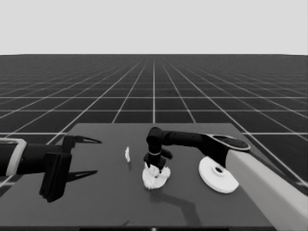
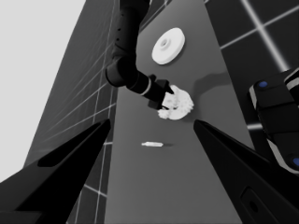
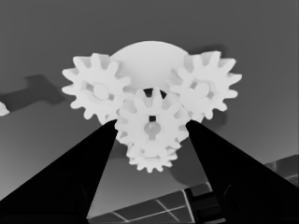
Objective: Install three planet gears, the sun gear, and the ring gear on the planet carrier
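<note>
Four gears (image 3: 152, 126) crowd the smaller round part (image 3: 145, 58); right pincer (image 3: 152, 128) grips the middle gear, fingers narrow.

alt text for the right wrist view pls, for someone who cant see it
The right gripper has its two black fingers on either side of a small toothed gear at the middle of the smaller round part. Two gears flank it and a fourth shows partly behind it.

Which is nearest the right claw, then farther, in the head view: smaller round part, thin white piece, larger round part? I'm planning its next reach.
From the right claw:
1. Smaller round part, directly under it, mid-table, carrying gears.
2. Thin white piece, toward the left arm's side.
3. Larger round part, toward the table's right end.
</note>
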Available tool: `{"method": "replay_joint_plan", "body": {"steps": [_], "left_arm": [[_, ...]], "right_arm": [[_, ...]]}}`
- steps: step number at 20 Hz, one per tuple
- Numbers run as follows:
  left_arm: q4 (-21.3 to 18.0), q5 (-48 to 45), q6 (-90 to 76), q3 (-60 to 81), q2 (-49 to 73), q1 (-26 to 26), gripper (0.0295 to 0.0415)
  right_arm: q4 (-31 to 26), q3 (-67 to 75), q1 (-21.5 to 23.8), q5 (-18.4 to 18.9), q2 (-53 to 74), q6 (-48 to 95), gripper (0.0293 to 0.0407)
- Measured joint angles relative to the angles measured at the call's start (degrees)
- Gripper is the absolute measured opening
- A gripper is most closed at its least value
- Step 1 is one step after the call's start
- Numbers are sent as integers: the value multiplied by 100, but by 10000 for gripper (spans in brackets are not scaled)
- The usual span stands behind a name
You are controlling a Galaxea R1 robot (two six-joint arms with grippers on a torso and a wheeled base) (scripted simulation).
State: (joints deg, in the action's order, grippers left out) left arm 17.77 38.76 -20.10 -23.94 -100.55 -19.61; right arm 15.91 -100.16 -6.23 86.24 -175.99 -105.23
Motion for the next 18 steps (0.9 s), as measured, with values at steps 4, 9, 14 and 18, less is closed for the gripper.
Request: {"method": "replay_joint_plan", "body": {"steps": [4,9,14,18], "left_arm": [[0,0,0,0,0,0,385],[0,0,0,0,0,0,385],[0,0,0,0,0,0,385],[0,0,0,0,0,0,385]], "right_arm": [[0,0,0,0,0,-240,309],[0,0,0,0,0,-540,310],[0,0,0,0,0,-840,309],[0,0,0,0,0,-1080,309]]}}
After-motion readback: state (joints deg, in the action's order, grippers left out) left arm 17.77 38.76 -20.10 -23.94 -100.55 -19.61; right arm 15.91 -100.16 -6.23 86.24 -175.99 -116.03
